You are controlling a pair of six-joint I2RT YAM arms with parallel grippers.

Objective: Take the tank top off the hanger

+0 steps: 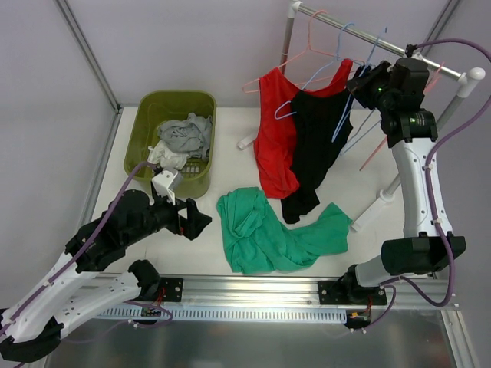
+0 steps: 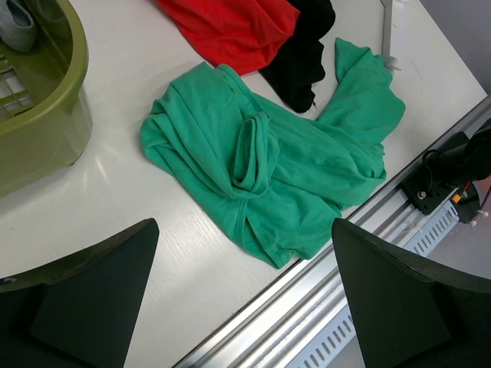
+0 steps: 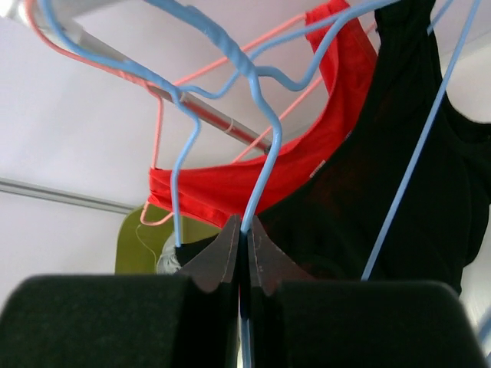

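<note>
A black tank top point(image 1: 316, 146) hangs on a blue wire hanger point(image 1: 347, 92) from the rail point(image 1: 383, 44), beside a red tank top point(image 1: 274, 130) on a pink hanger point(image 1: 295, 57). My right gripper point(image 1: 359, 83) is shut on the blue hanger's wire point(image 3: 259, 184) just below the twisted neck; the black top point(image 3: 399, 169) and red top point(image 3: 230, 188) hang behind it. My left gripper point(image 1: 201, 222) is open and empty, well above the table left of a green top point(image 1: 268, 230), which also shows in the left wrist view point(image 2: 268, 161).
An olive basket point(image 1: 146, 126) with grey and white clothes stands at the back left. More empty hangers, blue and pink, hang on the rail. The rack's white legs point(image 1: 368, 207) stand on the table at the right. An aluminium rail point(image 2: 322, 307) runs along the near edge.
</note>
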